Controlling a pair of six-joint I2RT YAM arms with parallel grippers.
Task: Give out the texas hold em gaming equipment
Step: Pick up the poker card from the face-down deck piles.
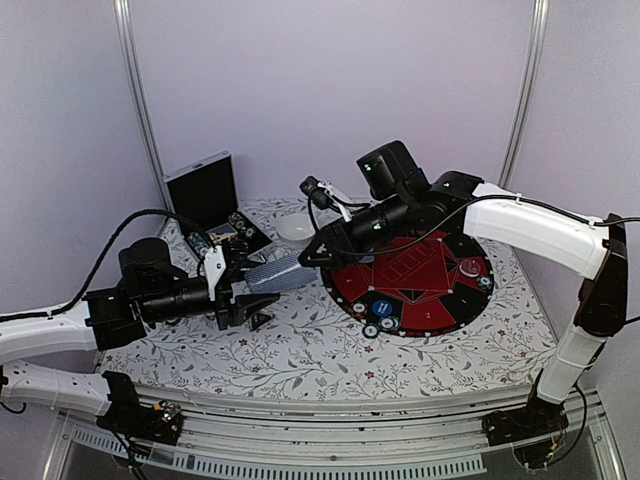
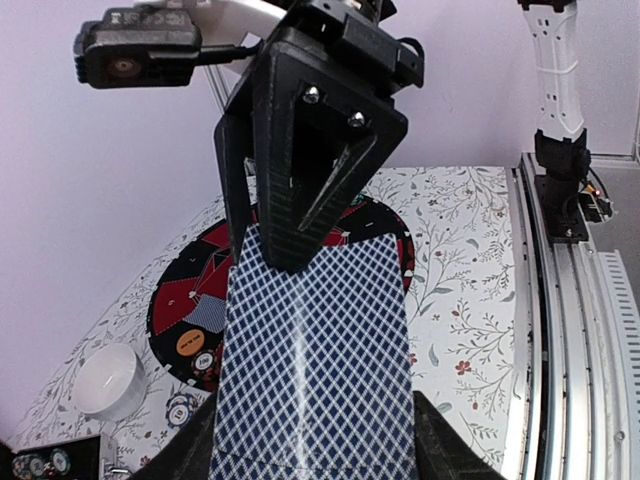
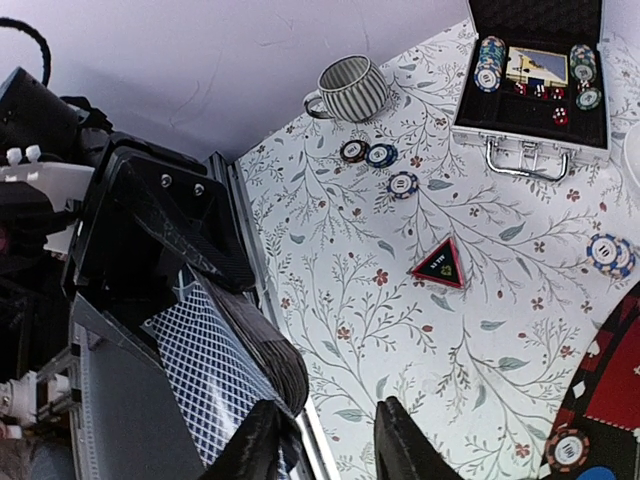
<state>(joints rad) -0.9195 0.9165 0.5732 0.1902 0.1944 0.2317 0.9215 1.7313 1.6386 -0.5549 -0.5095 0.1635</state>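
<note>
Our left jaws grasp the deck [image 1: 278, 273]. The right jaws' grip we cannot tell; they are closing on the deck's far end.

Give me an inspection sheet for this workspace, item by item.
Surface: floral tablecloth, round red-and-black mat at right.
Job's things: card deck held in mid-air; chips on the mat's near rim; loose chips on the cloth.
Clutter: white bowl, striped mug, open black case.
Tools: left tool clamps the deck; right tool, jaws apart, at its far end.
Cables: black cable loops over the left arm.
Surroundings: pale walls, metal posts.
</note>
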